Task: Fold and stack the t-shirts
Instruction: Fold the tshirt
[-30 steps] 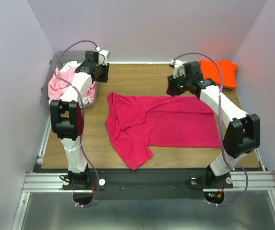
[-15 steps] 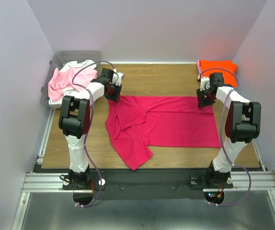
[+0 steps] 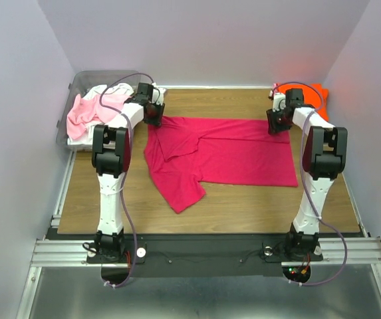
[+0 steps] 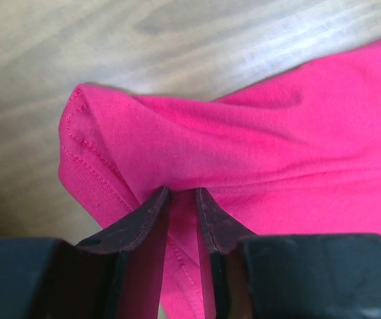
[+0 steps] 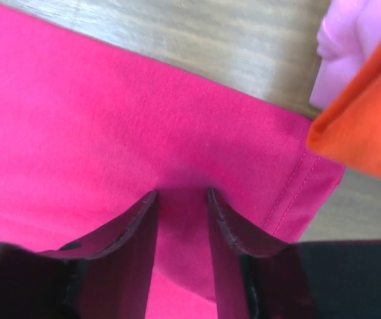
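Left gripper (image 4: pixel 182 194) and right gripper (image 5: pixel 182 194) are each partly open over a far corner of the magenta t-shirt (image 3: pixel 237 153), soft, light fabric likely best held at its hemmed edges.

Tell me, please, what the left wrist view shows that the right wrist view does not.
Only the left wrist view: the left gripper partly open over a bunched, stitched corner of the magenta t-shirt. Only the right wrist view: the right gripper partly open over flat fabric near a hemmed edge, with the folded edge of the orange t-shirt at the right. Both: magenta fabric under parted fingers, lying on the wooden table.
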Robot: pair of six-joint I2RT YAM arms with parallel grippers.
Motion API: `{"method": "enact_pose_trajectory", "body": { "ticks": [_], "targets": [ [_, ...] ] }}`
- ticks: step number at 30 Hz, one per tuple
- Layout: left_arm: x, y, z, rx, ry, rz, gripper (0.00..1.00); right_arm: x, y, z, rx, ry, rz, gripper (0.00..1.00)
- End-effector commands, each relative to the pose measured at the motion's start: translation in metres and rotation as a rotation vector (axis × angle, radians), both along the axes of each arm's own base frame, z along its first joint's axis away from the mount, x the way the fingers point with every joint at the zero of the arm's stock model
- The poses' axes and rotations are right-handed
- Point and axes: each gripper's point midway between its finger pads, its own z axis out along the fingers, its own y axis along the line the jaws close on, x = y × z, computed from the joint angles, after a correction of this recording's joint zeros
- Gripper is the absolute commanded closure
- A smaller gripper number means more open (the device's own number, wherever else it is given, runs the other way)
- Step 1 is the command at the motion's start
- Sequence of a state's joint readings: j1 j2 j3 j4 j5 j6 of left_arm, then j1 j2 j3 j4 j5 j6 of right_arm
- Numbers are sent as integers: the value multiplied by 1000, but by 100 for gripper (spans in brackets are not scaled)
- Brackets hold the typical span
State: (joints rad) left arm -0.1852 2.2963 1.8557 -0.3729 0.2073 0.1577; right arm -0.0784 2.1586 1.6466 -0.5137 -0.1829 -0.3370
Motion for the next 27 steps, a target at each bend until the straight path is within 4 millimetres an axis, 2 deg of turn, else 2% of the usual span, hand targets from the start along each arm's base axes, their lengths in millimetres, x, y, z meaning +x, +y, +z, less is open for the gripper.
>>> {"method": "enact_pose_trajectory", "body": {
  "ticks": [1, 2, 3, 5, 6, 7, 9, 10, 11, 12, 13, 14, 15, 16, 17, 19, 20, 22, 24, 27],
  "targets": [
    [9, 8, 29, 23, -30, -38, 60, 8, 12, 29, 56, -55, 41, 52],
    [11, 7, 41, 18, -51, -49, 59, 5, 18, 29, 83, -44, 60, 52],
    [9, 1, 67, -9, -96, -87, 57, -2, 29, 54, 128, -78, 100, 46],
    [2, -2, 94, -33, -142, -119, 54, -20, 37, 79, 151, -91, 148, 42],
    [-14, -10, 116, -67, -173, -183, 53, -38, 42, 103, 162, -111, 175, 39],
    [-24, -13, 126, -78, -188, -216, 52, -48, 42, 111, 141, -127, 208, 37],
    [-49, -22, 140, -121, -207, -297, 52, -72, 41, 121, 108, -129, 249, 35],
    [-72, -20, 143, -106, -214, -348, 52, -98, 40, 120, 86, -102, 269, 36],
    [-83, -20, 142, -101, -210, -370, 52, -108, 36, 120, 47, -102, 301, 37],
    [-106, -20, 123, -105, -163, -407, 52, -120, 30, 117, 6, -82, 305, 41],
    [-119, -19, 130, -99, -177, -433, 52, -133, 27, 110, -18, -55, 320, 43],
    [-130, -18, 123, -81, -161, -466, 52, -154, 24, 101, -46, -21, 356, 46],
    [-142, -18, 116, -78, -138, -486, 52, -166, 22, 95, -65, 2, 369, 49],
    [-162, -18, 104, -75, -93, -504, 52, -183, 16, 86, -106, 25, 395, 51],
    [-169, -16, 99, -63, -86, -523, 53, -192, 14, 79, -119, 46, 406, 53],
    [-191, -17, 86, -46, -54, -545, 54, -204, 10, 71, -148, 68, 418, 57],
    [-194, -17, 83, -36, -60, -549, 55, -216, 10, 60, -150, 95, 438, 57],
    [-207, -20, 71, -16, -51, -567, 55, -223, 8, 47, -149, 134, 439, 59],
    [-219, -18, 55, 13, -29, -575, 57, -233, 6, 25, -148, 191, 423, 62],
    [-229, -18, 44, 40, -20, -613, 57, -232, 3, 12, -164, 188, 418, 62]
  ]
}}
